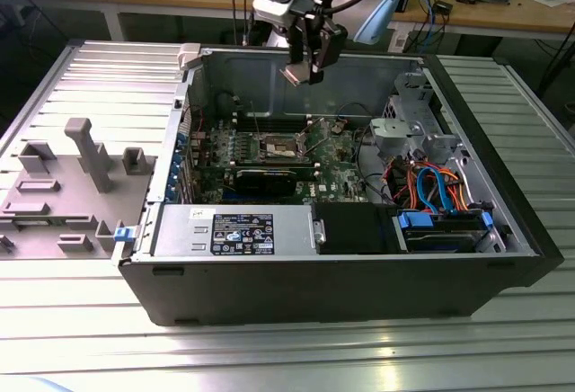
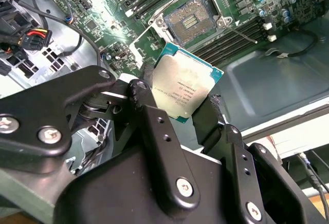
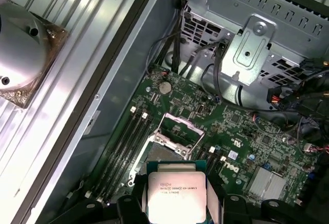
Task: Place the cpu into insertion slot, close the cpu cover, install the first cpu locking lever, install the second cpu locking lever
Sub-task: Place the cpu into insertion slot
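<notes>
Black jaws grip the cpu [image 2: 187, 88] [image 3: 176, 196] by two opposite edges, its silver-grey top facing the lens in both wrist views. In the exterior view the chip hangs well above the green motherboard [image 1: 341, 163], apart from it, about level with the upper rim of the open computer case [image 1: 305, 275]. On that motherboard the insertion slot [image 2: 194, 21] lies with its contact field exposed, long memory slots [image 2: 236, 34] just beside it

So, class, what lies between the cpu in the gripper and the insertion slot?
Nothing solid. In the exterior view the gripper holds the cpu in open air above the insertion slot, and no cable or part crosses the gap.
</notes>
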